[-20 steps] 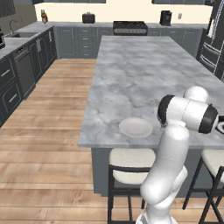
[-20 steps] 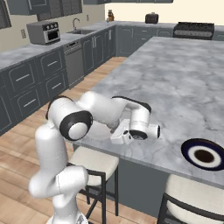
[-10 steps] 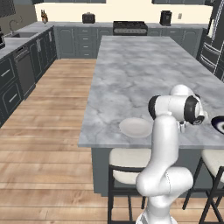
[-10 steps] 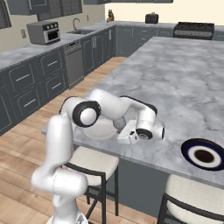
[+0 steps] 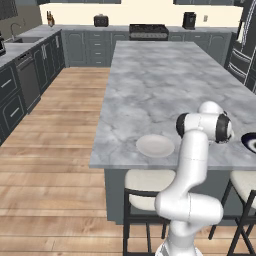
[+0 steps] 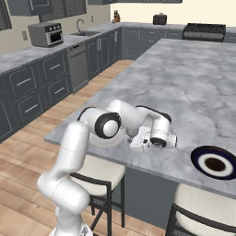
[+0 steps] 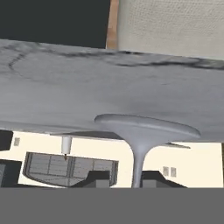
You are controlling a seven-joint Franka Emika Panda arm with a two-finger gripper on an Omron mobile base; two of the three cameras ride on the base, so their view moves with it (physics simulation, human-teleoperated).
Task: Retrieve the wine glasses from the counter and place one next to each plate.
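arm swung right; wine glass (image 7: 142, 131) between hand (image 7: 124, 178) fingertips

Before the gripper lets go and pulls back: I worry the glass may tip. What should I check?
1. Wine glass foot flat against the island marble: not yet.
2. Stem between the fingertips of the gripper: ok.
3. Jaws clear of the stem: cannot tell.
4. Hand low right beside the off-white plate: ok.
5. Navy plate apart from the hand: ok.
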